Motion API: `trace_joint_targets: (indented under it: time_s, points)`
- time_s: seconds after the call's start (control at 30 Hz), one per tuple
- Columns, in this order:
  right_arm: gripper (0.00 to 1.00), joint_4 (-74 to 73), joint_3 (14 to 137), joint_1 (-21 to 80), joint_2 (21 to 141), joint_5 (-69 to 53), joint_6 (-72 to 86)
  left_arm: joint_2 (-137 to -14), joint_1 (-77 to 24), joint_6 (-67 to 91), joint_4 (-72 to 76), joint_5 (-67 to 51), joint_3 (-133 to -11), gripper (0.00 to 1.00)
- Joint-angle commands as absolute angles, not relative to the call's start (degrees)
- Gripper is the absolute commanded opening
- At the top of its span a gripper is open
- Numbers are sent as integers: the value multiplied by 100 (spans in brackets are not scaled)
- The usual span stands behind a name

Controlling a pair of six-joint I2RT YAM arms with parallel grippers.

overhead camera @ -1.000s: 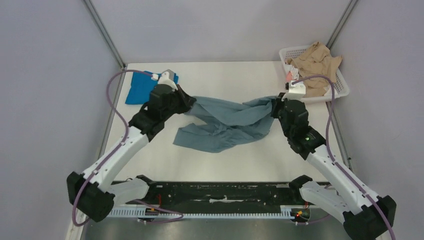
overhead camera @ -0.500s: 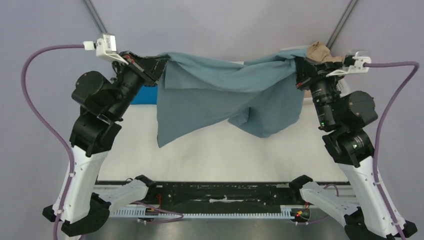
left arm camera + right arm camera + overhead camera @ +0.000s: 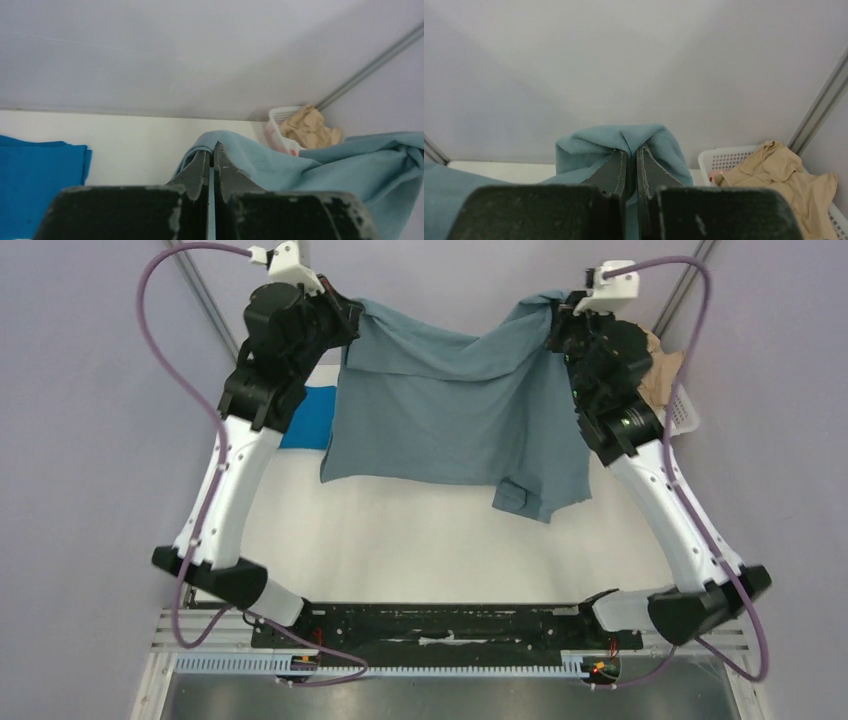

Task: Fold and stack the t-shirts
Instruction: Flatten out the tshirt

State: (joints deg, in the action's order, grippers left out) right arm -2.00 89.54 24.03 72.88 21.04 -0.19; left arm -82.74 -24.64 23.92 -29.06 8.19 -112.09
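Note:
The slate grey-blue t-shirt (image 3: 450, 410) hangs spread in the air between both raised arms, its lower edge above the table. My left gripper (image 3: 347, 312) is shut on its upper left corner; the cloth wraps over the fingertips in the left wrist view (image 3: 235, 150). My right gripper (image 3: 552, 322) is shut on its upper right corner, cloth bunched over the tips in the right wrist view (image 3: 624, 140). The cobalt blue t-shirt (image 3: 310, 418) lies folded flat at the table's far left, also seen in the left wrist view (image 3: 35, 180).
A white lattice basket (image 3: 686, 412) with tan cloth (image 3: 660, 370) stands at the far right corner, behind the right arm; it also shows in the right wrist view (image 3: 729, 160). Grey walls close in the table on three sides.
Both arms have lifted the grey-blue shirt off the table and raised it higher and farther back. The shirt now hangs more open and flat between the grippers.

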Motion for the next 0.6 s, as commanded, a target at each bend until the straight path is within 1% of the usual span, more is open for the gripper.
trace_joint_targets:
  time_s: [0.0,0.1,0.17,0.23,0.33,0.4,0.5,0.57]
  points:
    - [0,627,9859,1921,8082,1537,-508,-9382,-1577,2280,-3051,159,-12319,2]
    - [0,632,10602,1772,8356,1151,-531,-9885,-1080,2716,-3243,-870,-13270,2]
    - [0,671,10710,1758,8307,766,-552,-9934,-1002,2857,-3034,-1275,-13514,2]
    - [0,854,10355,1758,8040,515,-525,-9800,-1002,2918,-2732,-1388,-13423,2]
    - [0,1079,9392,1755,7449,666,-643,-9601,-1002,2808,-2826,-1376,-13213,2]
    - [0,1082,8640,1757,7014,730,-671,-9303,-1002,2670,-2909,-1333,-12657,2]
    - [0,1017,7056,1758,6116,513,-189,-8498,-1002,2492,-2591,-1169,-10776,2]
    - [2,735,5888,1757,5508,344,563,-7890,-1002,2418,-2250,-1130,-9342,2]
